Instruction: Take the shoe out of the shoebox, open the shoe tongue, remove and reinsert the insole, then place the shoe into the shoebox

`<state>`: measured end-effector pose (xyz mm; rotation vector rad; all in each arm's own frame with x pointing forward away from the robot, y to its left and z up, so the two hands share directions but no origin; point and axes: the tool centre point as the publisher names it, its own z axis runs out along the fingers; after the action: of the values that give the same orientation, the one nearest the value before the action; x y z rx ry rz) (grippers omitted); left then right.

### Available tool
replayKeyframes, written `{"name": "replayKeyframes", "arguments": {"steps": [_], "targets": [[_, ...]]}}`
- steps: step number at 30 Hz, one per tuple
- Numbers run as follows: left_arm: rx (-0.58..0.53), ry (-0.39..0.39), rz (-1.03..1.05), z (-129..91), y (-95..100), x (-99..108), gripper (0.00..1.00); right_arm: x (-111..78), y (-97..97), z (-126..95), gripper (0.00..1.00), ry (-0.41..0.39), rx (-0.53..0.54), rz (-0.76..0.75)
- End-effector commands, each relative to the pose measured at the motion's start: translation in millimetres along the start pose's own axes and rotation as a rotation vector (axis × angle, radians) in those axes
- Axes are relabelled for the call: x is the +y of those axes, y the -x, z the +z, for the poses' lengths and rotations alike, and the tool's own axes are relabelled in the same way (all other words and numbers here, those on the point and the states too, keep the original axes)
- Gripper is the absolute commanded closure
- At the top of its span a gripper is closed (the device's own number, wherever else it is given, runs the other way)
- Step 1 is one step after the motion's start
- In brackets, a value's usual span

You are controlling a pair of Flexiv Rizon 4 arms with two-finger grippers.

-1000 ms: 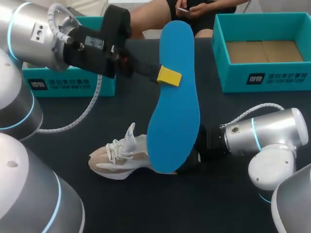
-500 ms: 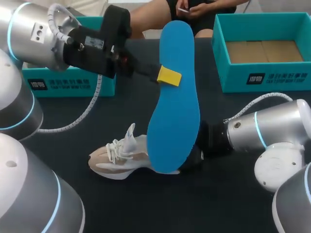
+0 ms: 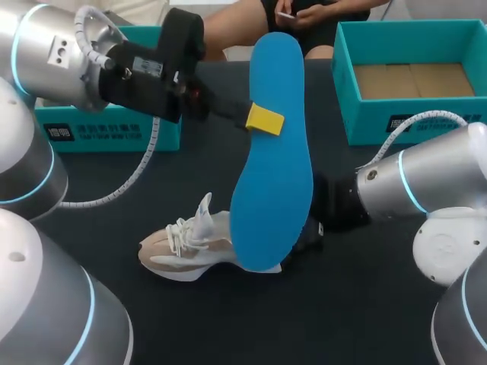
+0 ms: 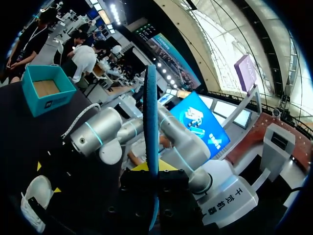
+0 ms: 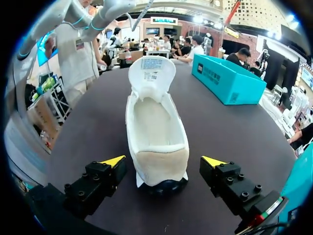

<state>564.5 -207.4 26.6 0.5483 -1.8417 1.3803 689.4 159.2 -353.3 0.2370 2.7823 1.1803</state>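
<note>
My left gripper (image 3: 265, 119) is shut on a blue insole (image 3: 272, 167) and holds it upright above the table, the lower end hanging in front of the shoe's heel. In the left wrist view the insole (image 4: 151, 122) shows edge-on between the fingers. The white and beige shoe (image 3: 186, 247) lies on the black table with its tongue pulled up. My right gripper (image 5: 164, 161) stands open at the shoe's (image 5: 154, 127) heel, one finger on each side, neither touching it. In the head view that gripper (image 3: 310, 232) is mostly hidden behind the insole.
A teal shoebox (image 3: 411, 76) with a cardboard floor stands at the back right. A second teal box (image 3: 106, 129) sits at the back left, under my left arm. The left arm's white cable (image 3: 114, 190) hangs down toward the table.
My right arm has risen a little, staying at the shoe's heel, with its gripper still open. The left arm and the insole have not moved.
</note>
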Motion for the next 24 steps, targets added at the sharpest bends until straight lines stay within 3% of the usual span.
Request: {"name": "replayKeyframes", "arguments": {"steps": [1, 8, 24], "targets": [[-0.001, 0.002, 0.000, 1, 0.7, 0, 1.00, 7.3, -6.0, -10, 0.00, -0.320, -0.045, 0.004], [-0.001, 0.002, 0.000, 1, 0.7, 0, 1.00, 20.7, -10.0, -22, 0.00, -0.455, -0.078, 0.007], [-0.001, 0.002, 0.000, 1, 0.7, 0, 1.00, 40.2, -11.0, -18, 0.00, -0.543, -0.083, -0.009]]}}
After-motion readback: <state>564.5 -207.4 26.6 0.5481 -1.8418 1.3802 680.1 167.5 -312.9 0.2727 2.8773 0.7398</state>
